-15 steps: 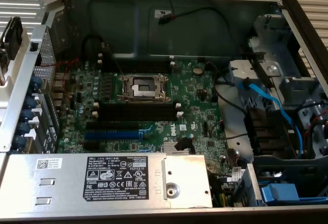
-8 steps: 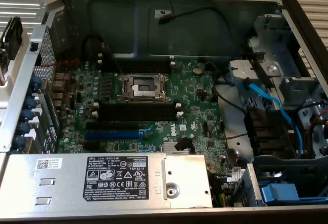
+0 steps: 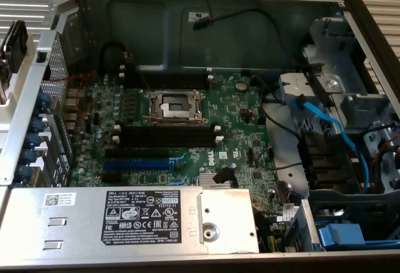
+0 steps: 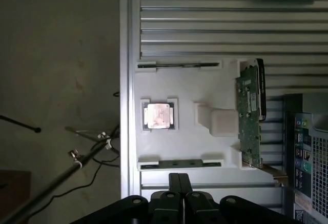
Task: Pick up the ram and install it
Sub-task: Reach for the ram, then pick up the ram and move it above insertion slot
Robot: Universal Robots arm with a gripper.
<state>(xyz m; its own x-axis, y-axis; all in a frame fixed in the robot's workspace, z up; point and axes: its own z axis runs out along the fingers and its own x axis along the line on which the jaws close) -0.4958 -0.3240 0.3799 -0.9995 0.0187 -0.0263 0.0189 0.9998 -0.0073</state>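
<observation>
1. Along the edge of the white tray (image 4: 205, 88) that lies nearest the gripper (image 4: 179, 179), the ram (image 4: 174, 163) stands on its edge between two white clips. It shows as a long dark-green strip running the length of that edge.
2. Just off that same tray edge, the gripper has its two dark fingers pressed together with nothing between them. Its tips point at the middle of the ram. How high they stand above it cannot be told.
3. Near the tray's edge farthest from the computer case, a square pale chip (image 4: 157, 115) sits in a shallow recess.
4. On the tray's far edge, opposite the ram, a second thin dark stick (image 4: 177, 66) stands on its edge in another pair of clips.
5. On the tray's side toward the computer case (image 4: 307, 183), a green card (image 4: 249, 126) stands on edge. A raised white block (image 4: 221, 122) lies between it and the chip.
6. Under the tray is a ribbed metal table (image 4: 230, 19), and the case stands just beside the tray on it.
7. Inside that case, the exterior view shows the green motherboard (image 3: 234, 120) with its metal socket (image 3: 175, 105). Beside the socket lie the long black slots (image 3: 165, 137), bare, and a blue slot (image 3: 137, 163). A labelled power supply (image 3: 125, 217) is also in the case.
</observation>
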